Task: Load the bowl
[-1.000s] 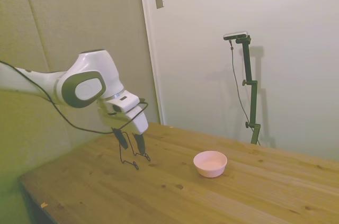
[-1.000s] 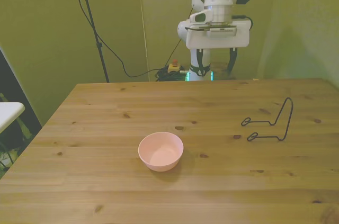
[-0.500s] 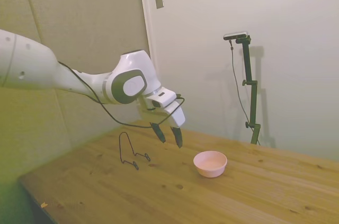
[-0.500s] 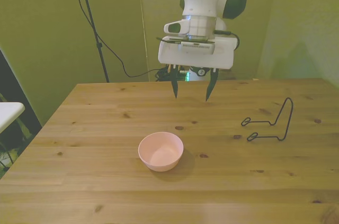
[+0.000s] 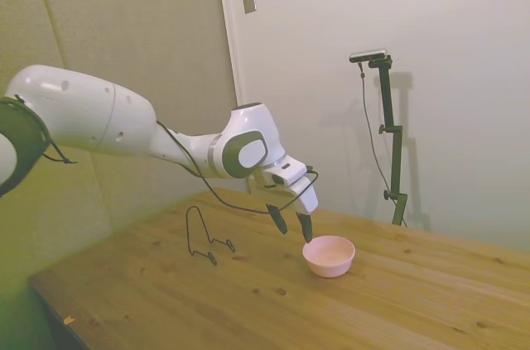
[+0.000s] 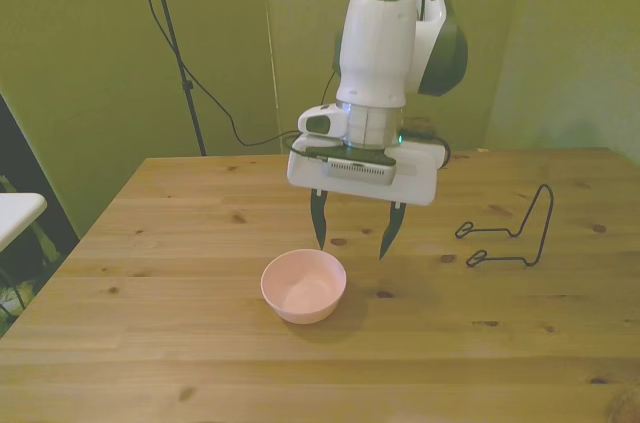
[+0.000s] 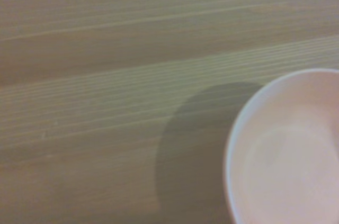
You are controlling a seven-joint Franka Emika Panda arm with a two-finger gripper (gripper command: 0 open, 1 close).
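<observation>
Since the bowl (image 6: 304, 286) sits loose on the table (image 6: 150, 343), nothing is loaded: the gripper (image 6: 352, 231) hangs just above its far rim, fingers spread and holding nothing, and the rack (image 6: 510, 233) stands well apart at the front view's right, so grasp, carry and placement all remain

1. The bowl (image 5: 329, 255) (image 6: 304, 286) (image 7: 288, 152) is showing as small, round, pale pink, plain and smooth.
2. It is sitting upright on the wooden table (image 6: 200, 343), mouth facing up, with nothing showing inside.
3. It is lying well apart from the wire rack (image 6: 510, 233), toward the front view's left of that rack.
4. It is casting a soft shadow on the wood just beside its rim.
</observation>
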